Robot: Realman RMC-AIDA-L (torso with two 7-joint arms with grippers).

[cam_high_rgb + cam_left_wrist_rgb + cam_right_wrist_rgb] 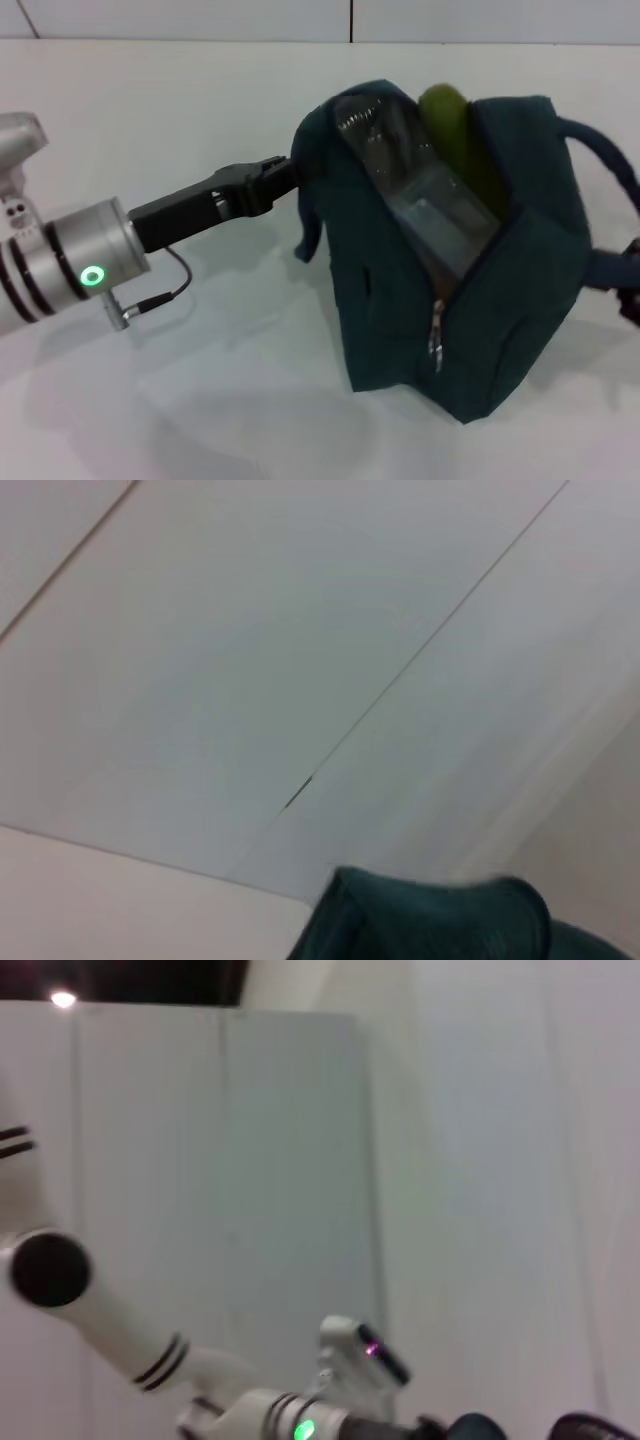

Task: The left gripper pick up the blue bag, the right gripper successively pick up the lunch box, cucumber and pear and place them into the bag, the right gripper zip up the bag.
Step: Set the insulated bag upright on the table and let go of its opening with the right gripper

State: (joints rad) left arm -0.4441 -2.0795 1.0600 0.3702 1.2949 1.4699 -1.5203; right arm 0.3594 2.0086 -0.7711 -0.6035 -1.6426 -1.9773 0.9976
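Note:
The blue bag (470, 290) stands on the white table with its top unzipped. My left gripper (288, 176) is shut on the bag's upper left edge and holds it up. Inside the opening lie the clear lunch box (420, 200) and, behind it, the green cucumber (455, 130). The pear is out of view. A silver zipper pull (436, 335) hangs at the front of the bag. A dark part of my right gripper (632, 290) shows at the right edge by the bag's strap (610, 160). The bag's edge (430, 920) also shows in the left wrist view.
The white table (150, 120) runs to a pale wall at the back. A cable (165, 290) loops under my left wrist. The right wrist view shows my left arm (270, 1415) with its green light, against pale wall panels.

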